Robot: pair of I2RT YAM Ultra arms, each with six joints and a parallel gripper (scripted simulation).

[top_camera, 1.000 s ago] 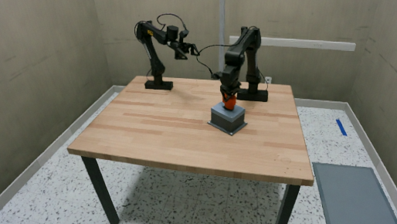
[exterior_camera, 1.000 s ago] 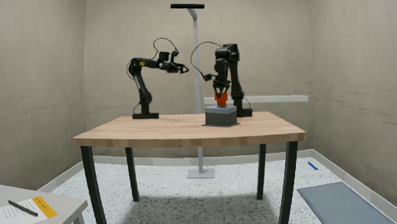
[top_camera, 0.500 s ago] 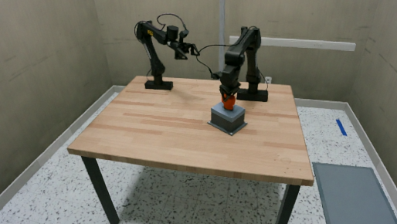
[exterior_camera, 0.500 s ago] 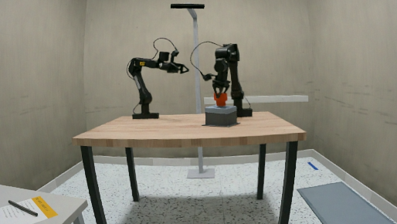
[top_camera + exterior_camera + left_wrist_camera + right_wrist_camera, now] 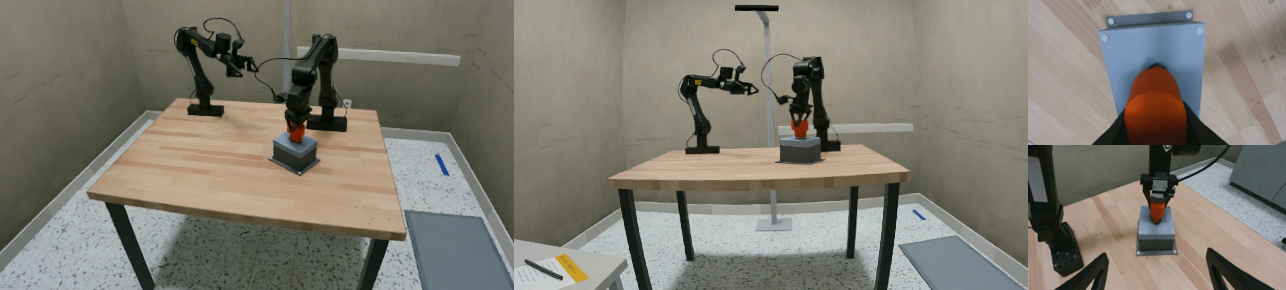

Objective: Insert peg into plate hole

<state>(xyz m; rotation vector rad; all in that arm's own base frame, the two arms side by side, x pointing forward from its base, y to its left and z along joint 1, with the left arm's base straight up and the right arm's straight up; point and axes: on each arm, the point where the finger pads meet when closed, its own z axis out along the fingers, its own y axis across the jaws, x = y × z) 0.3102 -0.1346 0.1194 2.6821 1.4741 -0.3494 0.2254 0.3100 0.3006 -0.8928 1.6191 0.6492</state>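
My left gripper (image 5: 294, 125) (image 5: 800, 121) (image 5: 1157, 208) is shut on an orange peg (image 5: 297, 134) (image 5: 800, 131) (image 5: 1156, 79) (image 5: 1157, 213). The peg stands roughly upright, its lower end at the top of the grey-blue plate (image 5: 302, 149) (image 5: 1183, 42) (image 5: 1156, 230), at the hole. A dark sliver of the hole (image 5: 1158, 65) shows past the peg's edge in the left wrist view. Most of the hole is hidden by the peg, so whether the tip is inside it cannot be told. My right gripper (image 5: 248, 71) (image 5: 1156, 254) is open and empty, in the air away from the block.
The plate tops a dark grey box with a flanged base (image 5: 300, 172) (image 5: 1157, 252), which stands on the wooden table (image 5: 225, 185) (image 5: 714, 170). The left arm's base (image 5: 327, 123) stands behind the box. The right arm's base (image 5: 205, 110) stands at the back, left in the top and exterior views.
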